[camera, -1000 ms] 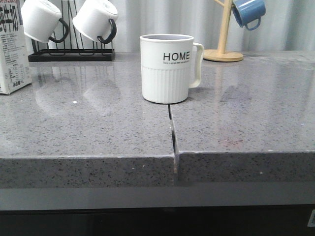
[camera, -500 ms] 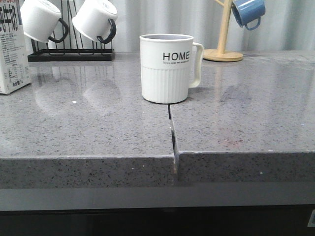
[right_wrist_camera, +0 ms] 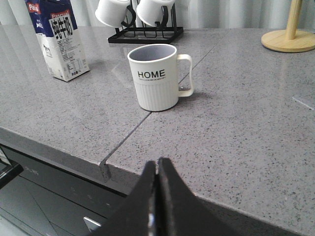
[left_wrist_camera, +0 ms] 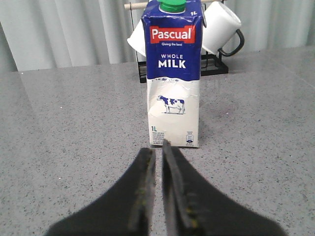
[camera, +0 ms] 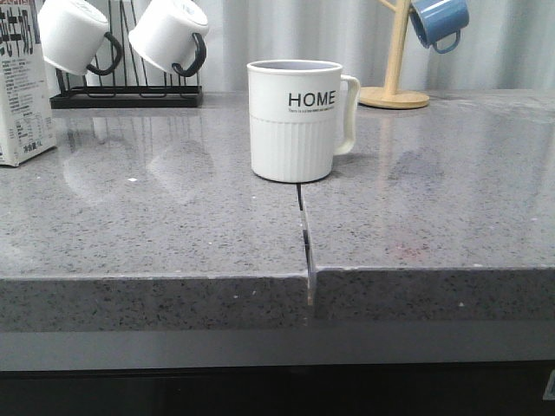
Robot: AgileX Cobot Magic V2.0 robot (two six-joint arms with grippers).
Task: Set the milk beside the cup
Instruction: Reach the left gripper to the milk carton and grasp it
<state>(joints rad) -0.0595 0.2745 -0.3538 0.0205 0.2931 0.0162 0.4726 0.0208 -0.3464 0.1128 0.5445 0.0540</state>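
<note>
Tall white carton of milk with dark blue top (left_wrist_camera: 173, 73) stood upright at far left of grey stone counter (camera: 173, 225), well apart from large white ribbed "HOME" cup (camera: 296, 120). Step judged: approach, nothing grasped. Left gripper (left_wrist_camera: 159, 155) faced carton, fingers almost together, empty; right gripper (right_wrist_camera: 157, 169) clenched, empty. Next move judged: left fingers must spread, then reach carton.

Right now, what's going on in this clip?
Nothing is being held yet. The milk stands upright on the counter, far to the left of the cup, which sits near the middle seam. The left pincer is shut and empty, pointed at the milk from a short way off. The right pincer is also shut and empty, hanging back near the counter's front edge, facing the cup. The milk has not been picked up.
</note>
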